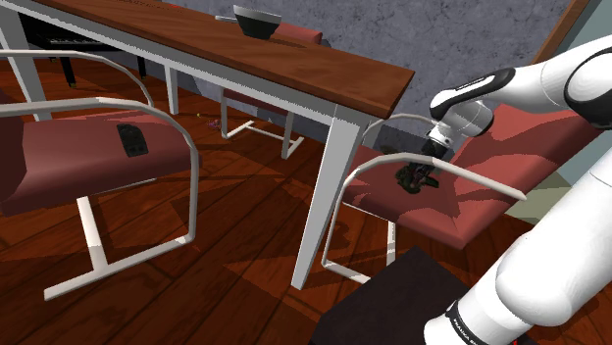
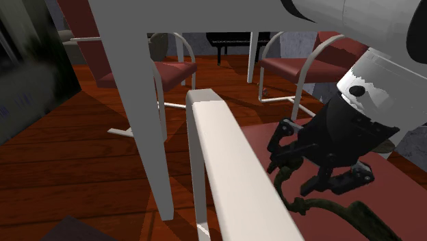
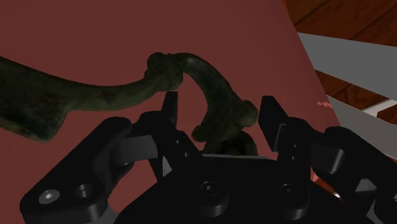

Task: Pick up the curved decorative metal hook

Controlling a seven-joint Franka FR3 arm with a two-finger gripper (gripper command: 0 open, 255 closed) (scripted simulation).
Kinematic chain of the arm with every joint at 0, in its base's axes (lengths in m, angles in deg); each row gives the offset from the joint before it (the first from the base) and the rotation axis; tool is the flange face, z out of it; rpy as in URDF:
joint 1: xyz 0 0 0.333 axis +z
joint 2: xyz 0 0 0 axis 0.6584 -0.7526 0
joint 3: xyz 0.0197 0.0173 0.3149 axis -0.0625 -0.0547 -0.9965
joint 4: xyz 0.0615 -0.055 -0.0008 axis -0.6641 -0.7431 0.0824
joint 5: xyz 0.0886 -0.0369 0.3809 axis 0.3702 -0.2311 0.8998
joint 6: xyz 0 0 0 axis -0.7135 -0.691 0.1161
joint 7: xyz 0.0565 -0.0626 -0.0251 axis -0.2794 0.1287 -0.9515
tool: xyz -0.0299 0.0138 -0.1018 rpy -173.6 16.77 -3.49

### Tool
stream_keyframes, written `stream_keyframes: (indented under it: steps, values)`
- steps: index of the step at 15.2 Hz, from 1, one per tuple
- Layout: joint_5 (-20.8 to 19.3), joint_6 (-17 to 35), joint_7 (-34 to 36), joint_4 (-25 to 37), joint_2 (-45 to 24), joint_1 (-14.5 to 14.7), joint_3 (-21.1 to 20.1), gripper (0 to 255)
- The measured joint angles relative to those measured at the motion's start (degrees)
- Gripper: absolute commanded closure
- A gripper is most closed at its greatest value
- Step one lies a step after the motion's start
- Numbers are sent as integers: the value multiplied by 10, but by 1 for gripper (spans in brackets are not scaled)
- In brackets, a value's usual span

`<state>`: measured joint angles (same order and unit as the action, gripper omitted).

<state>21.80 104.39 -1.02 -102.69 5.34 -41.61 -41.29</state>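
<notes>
One curved hook, dark greenish-black with a rough, mottled surface, lies on the dull red seat of a chair with a white tubular frame, beside a brown-topped table on white legs. In the wrist view a long, thick shank runs from the side to a knobbly knot, and from there a tight arch bends over and ends in a lumpy tip. The robot's all-black gripper hangs low over the seat with its two fingers well apart and the hook's arched end standing between them. The tip of the arch sits closer to one finger than to the other; whether either finger touches it cannot be told. In the shoulder view the gripper is down at the seat's front part, just behind the curved white armrest. A dark bowl stands on the table, well apart from the chair.
</notes>
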Motion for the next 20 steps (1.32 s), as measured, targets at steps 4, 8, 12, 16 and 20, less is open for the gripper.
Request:
stream_keyframes:
  steps: [4, 8, 12, 16, 20]
  values:
    - [2, 0, -1, -1, 0, 1, -1, 255]
    - [1, 0, 0, -1, 1, 1, -1, 255]
    - [-8, -13, 8, 7, 9, 0, 0, 255]
    - [-24, -36, 26, 18, 30, 0, -2, 255]
    - [-33, -63, 42, 38, 42, 1, -6, 255]
